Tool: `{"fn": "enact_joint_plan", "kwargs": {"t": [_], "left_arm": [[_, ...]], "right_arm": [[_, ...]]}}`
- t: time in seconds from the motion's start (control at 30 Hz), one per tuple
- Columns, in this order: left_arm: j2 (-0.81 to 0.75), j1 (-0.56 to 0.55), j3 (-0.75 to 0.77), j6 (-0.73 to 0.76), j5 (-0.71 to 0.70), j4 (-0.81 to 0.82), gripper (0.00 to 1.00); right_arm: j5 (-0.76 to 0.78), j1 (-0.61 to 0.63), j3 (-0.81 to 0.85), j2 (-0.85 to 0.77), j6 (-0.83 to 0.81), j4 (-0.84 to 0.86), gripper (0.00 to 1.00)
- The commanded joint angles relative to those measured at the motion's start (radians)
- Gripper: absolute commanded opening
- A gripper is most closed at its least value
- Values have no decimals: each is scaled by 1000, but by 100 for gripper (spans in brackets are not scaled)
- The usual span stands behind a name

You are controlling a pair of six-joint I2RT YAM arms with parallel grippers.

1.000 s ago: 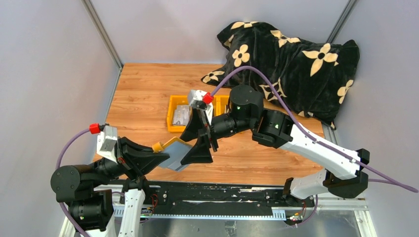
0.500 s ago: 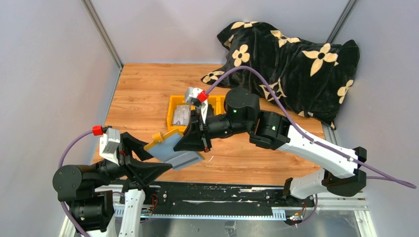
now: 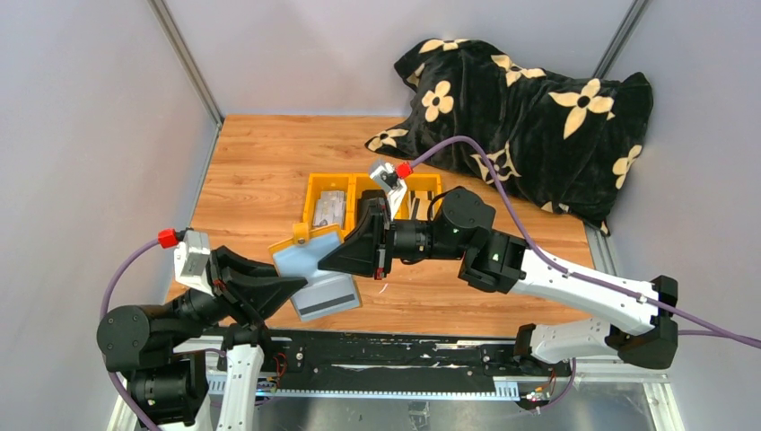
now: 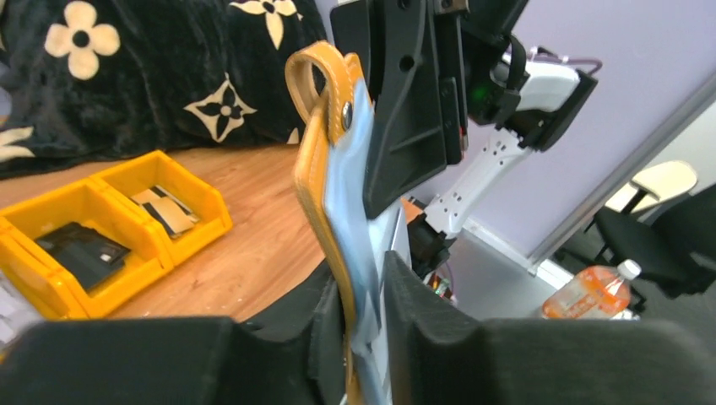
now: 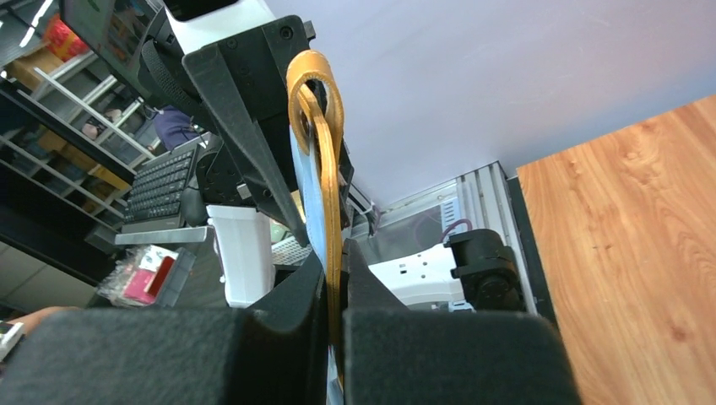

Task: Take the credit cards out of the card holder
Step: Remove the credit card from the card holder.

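Got a big lumpy black plush bag with cream flower print slumped over the far right corner of the light-brown wooden desk. Next in size, the black-and-white left arm and right arm, reaching in from the near edge and meeting left of centre, nearer the near edge than the far one. Behind the meeting point, around mid-desk, a yellow three-compartment plastic tray with grey and dark flat bits in the compartments, too small to say exactly what. Now the main bit: small flat mustard-yellow card holder with a strap loop and grey-blue inner faces, held up off the wood between both arms, opened out and tilted, strap end toward the far edge. Closing on its near-left part, the left claw; from that wrist camera, black fingers squeezing the holder edge-on, strap loop sticking straight up. Pinched closed on the opposite side, the right claw; same deal from its own camera, both pads tight against the mustard edge. Smallest thing: a pale grey credit card with a black stripe along one long side, lying within the holder's near half, toward the near edge. Can't tell if fully out of the pocket, or how many more inside.
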Motion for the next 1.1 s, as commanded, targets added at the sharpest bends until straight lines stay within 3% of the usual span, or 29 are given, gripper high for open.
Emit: {"fn": "enact_joint_plan", "kwargs": {"t": [0.0, 0.07, 0.2, 0.23, 0.43, 0.53, 0.77, 0.9, 0.93, 1.03, 1.07], "left_arm": [[-6, -2, -3, 6, -67, -10, 23], [-4, -2, -10, 3, -69, -9, 14], [7, -2, -15, 39, -18, -27, 3], [15, -2, -14, 50, 15, -29, 1], [88, -2, 4, 110, 215, -38, 0], [100, -2, 22, 124, 251, -38, 0], [114, -2, 17, 127, 288, -36, 0], [111, -2, 13, 128, 301, -31, 0], [109, -2, 12, 128, 295, -30, 0], [99, -2, 11, 129, 271, -42, 37], [94, -2, 9, 126, 259, -48, 44]], "right_arm": [[8, 19, -44, -23, 60, 106, 0], [-11, 18, -44, -29, 56, 96, 2], [-49, 18, 16, -33, -40, -44, 40], [-60, 17, 73, -21, -108, -122, 45], [-168, 19, 411, 149, -393, -632, 57], [-179, 22, 514, 222, -469, -789, 55], [-180, 53, 649, 315, -562, -937, 45], [-147, 55, 682, 325, -559, -941, 14], [-129, 55, 690, 323, -554, -935, 3], [-69, 54, 679, 288, -532, -880, 0], [-54, 54, 658, 266, -516, -844, 0]]}}
